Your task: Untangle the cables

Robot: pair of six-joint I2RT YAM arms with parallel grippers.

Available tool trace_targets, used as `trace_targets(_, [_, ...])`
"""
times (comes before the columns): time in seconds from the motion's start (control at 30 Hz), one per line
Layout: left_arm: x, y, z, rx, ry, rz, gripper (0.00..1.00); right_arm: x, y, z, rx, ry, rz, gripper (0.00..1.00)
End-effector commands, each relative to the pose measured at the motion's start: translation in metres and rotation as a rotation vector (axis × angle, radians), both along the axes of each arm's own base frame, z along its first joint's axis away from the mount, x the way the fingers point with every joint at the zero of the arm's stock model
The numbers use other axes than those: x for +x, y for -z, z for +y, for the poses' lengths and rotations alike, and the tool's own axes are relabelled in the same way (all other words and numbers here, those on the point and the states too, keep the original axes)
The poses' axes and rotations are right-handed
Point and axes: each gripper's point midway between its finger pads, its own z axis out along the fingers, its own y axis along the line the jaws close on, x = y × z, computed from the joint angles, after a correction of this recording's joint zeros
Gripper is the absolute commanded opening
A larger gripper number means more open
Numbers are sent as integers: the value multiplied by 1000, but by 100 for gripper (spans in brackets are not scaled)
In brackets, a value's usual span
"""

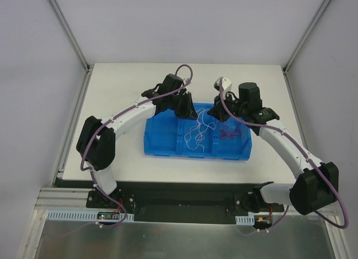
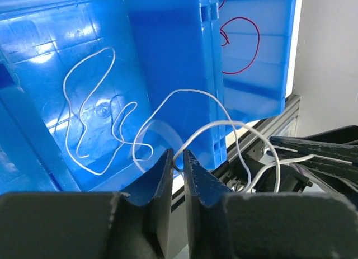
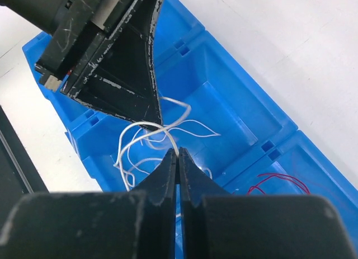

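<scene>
Two robot arms reach over a blue three-compartment tray [image 1: 162, 142] on the white bench [image 1: 123, 80]. The left gripper [image 2: 178, 157], fingers almost together, pinches a white cable [image 2: 187, 90] lifted above the middle compartment. The right gripper [image 3: 178, 154], pressed tight, nips a white strand too; whether it is the same one cannot be traced. Loose white cables [image 1: 196, 137] lie in the middle compartment and red cables [image 1: 230, 131] in the right one, partly cut off in the wrist views. From above, both sets of fingertips are hard to make out.
</scene>
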Motion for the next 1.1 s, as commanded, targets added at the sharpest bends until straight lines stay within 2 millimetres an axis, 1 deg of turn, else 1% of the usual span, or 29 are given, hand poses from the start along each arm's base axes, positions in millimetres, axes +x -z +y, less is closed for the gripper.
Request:
trace_targets(0.0, [4,-23,-7,-54,16,-70,19,5,-19,5,4,-31,-56,1])
trace_targets(0.03, [3,-25,-4,-51,21,-84,25,5,-17,5,1,-30,-53,2])
trace_targets(0.07, [2,-29,0,-47,20,-107,34,6,-17,5,1,-30,-49,3])
trace_targets(0.1, [2,-33,4,-45,15,-129,38,6,-17,6,0,-32,-49,3])
trace_targets(0.13, [3,-36,11,-39,8,-149,45,6,-16,6,0,-34,-46,3])
trace_targets(0.2, [3,-42,25,-34,-11,-182,53,7,-15,7,-3,-36,-35,4])
trace_targets(0.27, [0,-50,45,-37,-35,-206,59,7,-13,8,-7,-41,-28,4])
trace_targets(0.3, [-3,-45,57,-31,-46,-199,61,7,-11,8,-13,-39,-19,5])
trace_targets(0.37, [-8,-50,79,-40,-82,-209,64,8,-10,11,-18,-47,-12,9])
trace_targets(0.47, [-16,-64,109,-62,-133,-259,69,7,-2,15,-45,-59,14,12])
trace_targets(0.53, [-24,-80,121,-87,-130,-309,73,7,3,20,-66,-70,24,15])
trace_targets(0.57, [-29,-89,125,-95,-123,-336,74,7,4,22,-73,-73,29,18])
trace_targets(0.67, [-38,-110,141,-71,-136,-401,76,7,7,27,-96,-80,32,32])
trace_targets(0.77, [-41,-119,170,7,-196,-456,79,9,7,29,-115,-65,17,39])
trace_targets(0.87, [-38,-113,211,130,-329,-484,85,11,6,28,-120,-44,6,43])
trace_targets(0.97, [-34,-96,254,263,-468,-462,93,13,3,28,-125,-21,-15,45])
trace_targets(1.07, [-35,-75,288,364,-577,-393,96,14,0,28,-130,-2,-32,45])
